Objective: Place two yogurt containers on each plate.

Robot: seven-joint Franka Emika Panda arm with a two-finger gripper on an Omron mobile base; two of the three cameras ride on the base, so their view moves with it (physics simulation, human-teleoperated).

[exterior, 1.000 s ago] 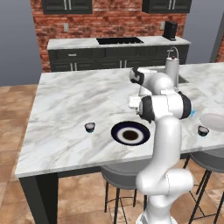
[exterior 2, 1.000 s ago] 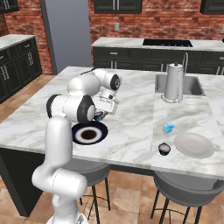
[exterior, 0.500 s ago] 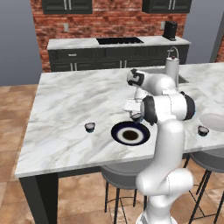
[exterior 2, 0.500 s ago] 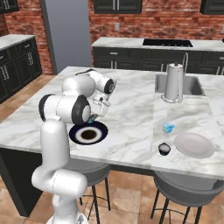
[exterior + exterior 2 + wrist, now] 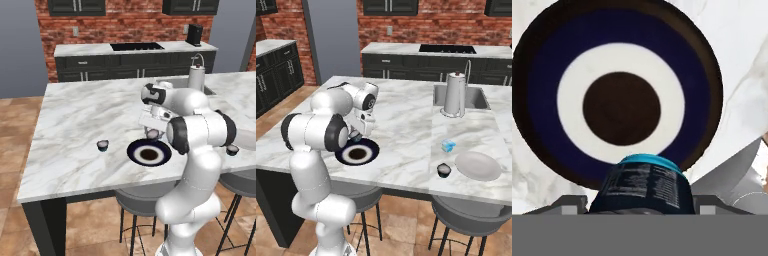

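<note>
Cup held over navy plate's far edge

Cup (image 5: 641,184), dark with a teal bottom, sits between the gripper's (image 5: 640,202) two tips; jaws stand wide and closed on it, so it is held. In the left base view the same cup (image 5: 152,134) hangs at the far rim of the navy plate (image 5: 135,148), above the surface (image 5: 75,125), not resting. Key relation: the plate (image 5: 542,90) lies straight ahead of the cup along the gripper's look axis, brown centre a bit further on, so the cup is over the rim band rather than the middle. My guess: a short shift toward the centre, then lower and release.

Other cups: one dark cup (image 5: 102,145) left of the plate, apart from it; another dark cup (image 5: 444,170) just beside the grey plate (image 5: 491,170); blue cup (image 5: 448,146) near that plate. Neither plate holds any cup yet.
</note>
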